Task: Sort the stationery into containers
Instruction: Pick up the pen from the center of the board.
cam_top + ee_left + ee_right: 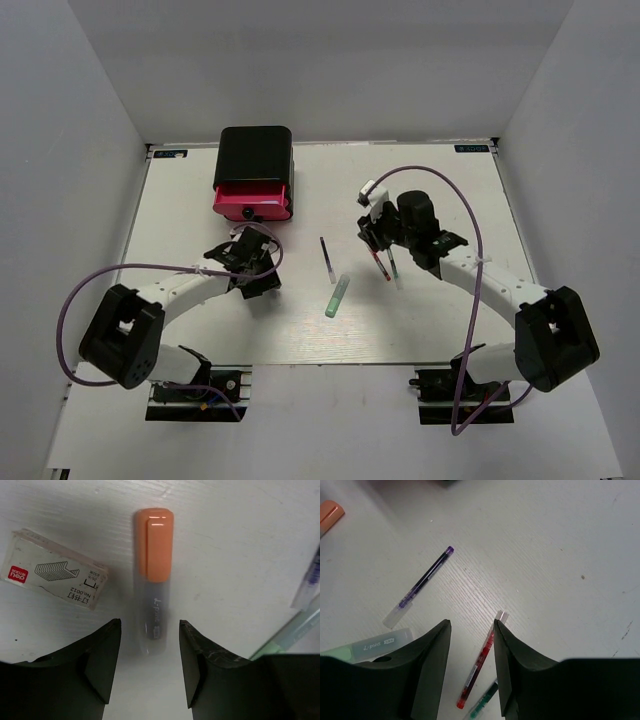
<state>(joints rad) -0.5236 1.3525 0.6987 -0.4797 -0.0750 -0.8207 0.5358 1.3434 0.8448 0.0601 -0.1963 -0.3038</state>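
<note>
An orange-capped marker [153, 575] lies on the white table, its clear lower end between the fingertips of my left gripper [150, 623], which is open and holds nothing. My right gripper [471, 622] is open over a red pen [480, 665], which lies on the table close to the right finger. A green pen [484, 705] lies beside the red one. In the middle of the table are a dark blue pen [326, 260] and a mint green marker [337, 297]. The black cabinet [255, 155] stands at the back with a pink drawer [250, 203] pulled out.
A small white box of staples [55, 570] lies just left of the orange-capped marker. White walls enclose the table on three sides. Purple cables loop out from both arms.
</note>
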